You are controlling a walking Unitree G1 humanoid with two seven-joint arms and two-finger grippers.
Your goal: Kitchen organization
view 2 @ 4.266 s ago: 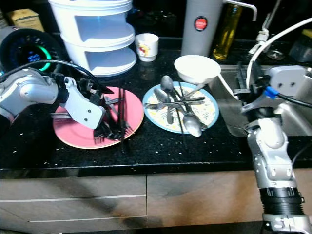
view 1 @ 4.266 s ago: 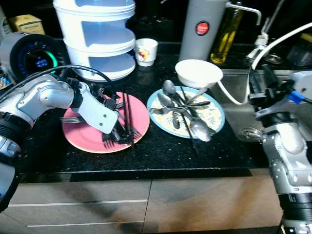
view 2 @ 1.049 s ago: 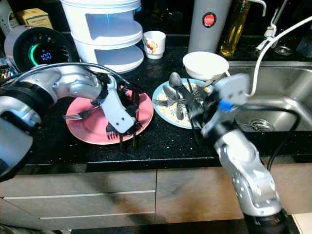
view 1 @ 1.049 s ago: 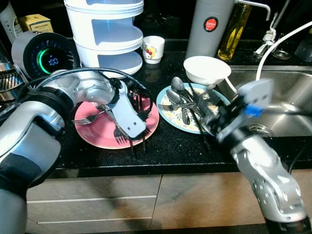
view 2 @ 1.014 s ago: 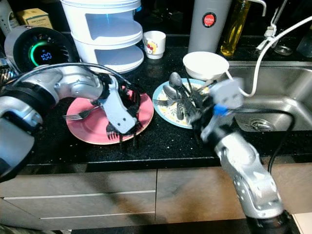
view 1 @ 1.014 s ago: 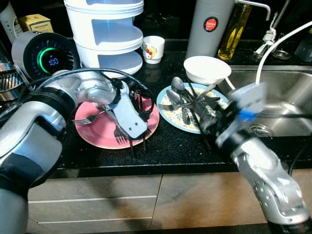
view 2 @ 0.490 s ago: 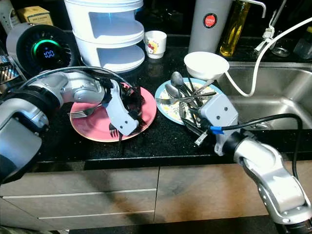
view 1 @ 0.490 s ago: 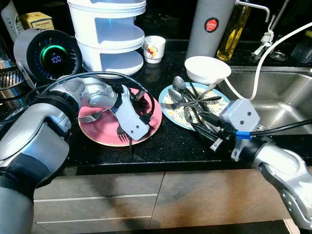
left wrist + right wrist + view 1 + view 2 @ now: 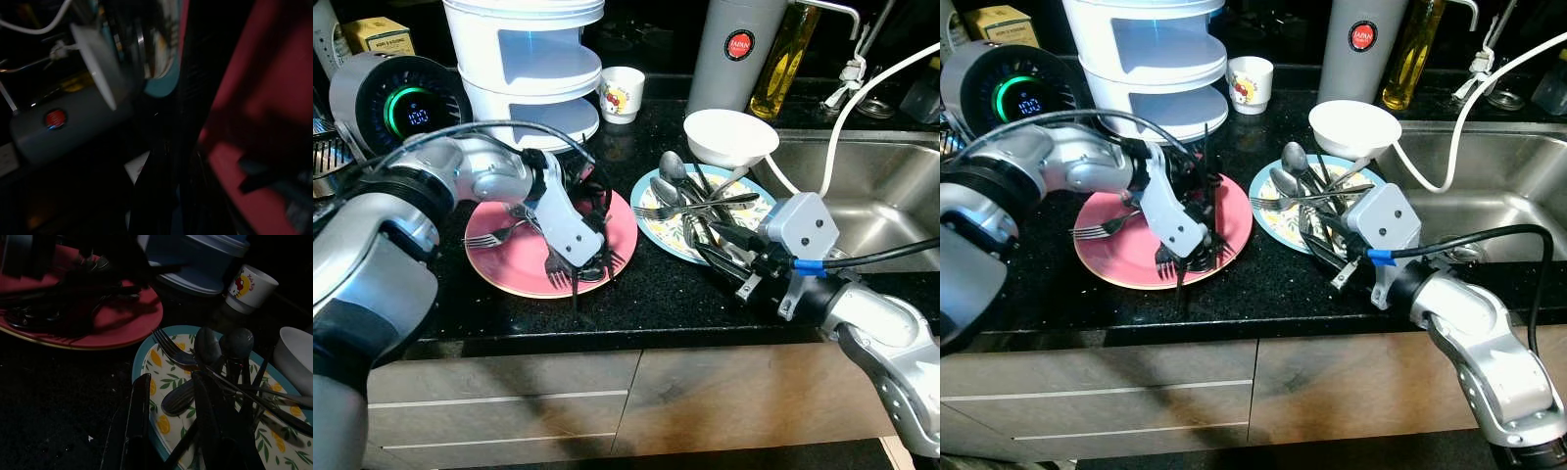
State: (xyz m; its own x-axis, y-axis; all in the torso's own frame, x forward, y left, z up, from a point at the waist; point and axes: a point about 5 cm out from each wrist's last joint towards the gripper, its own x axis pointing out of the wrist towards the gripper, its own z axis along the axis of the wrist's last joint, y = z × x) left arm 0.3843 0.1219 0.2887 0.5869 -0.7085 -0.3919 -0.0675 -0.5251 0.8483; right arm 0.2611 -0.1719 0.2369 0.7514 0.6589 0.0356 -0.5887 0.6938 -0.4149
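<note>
A pink plate point(image 9: 504, 274) carries forks and black chopsticks point(image 9: 1205, 147). My left gripper point(image 9: 590, 266) hangs over its right side, shut on the chopsticks, which stand tilted with the low end past the plate's near rim. To the right, a blue-rimmed lemon-patterned plate point(image 9: 752, 217) holds several spoons point(image 9: 672, 166), a fork and dark utensils. My right gripper point(image 9: 170, 380) is open at that plate's near rim. One of its fingers point(image 9: 138, 421) is off the rim over the counter, the other lies among the cutlery. The left wrist view is dark and blurred.
A white bowl point(image 9: 723, 136) sits behind the patterned plate, and the steel sink point(image 9: 862, 186) with a white hose lies to the right. At the back stand a white tiered container point(image 9: 524, 73), a small cup point(image 9: 621, 94), a grey flask point(image 9: 734, 54) and an oil bottle. The counter edge is close in front.
Over the last few seconds my right arm swung down and brought its gripper to the patterned plate's near rim. My left gripper has tipped the chopsticks more upright. The camera shifted slightly.
</note>
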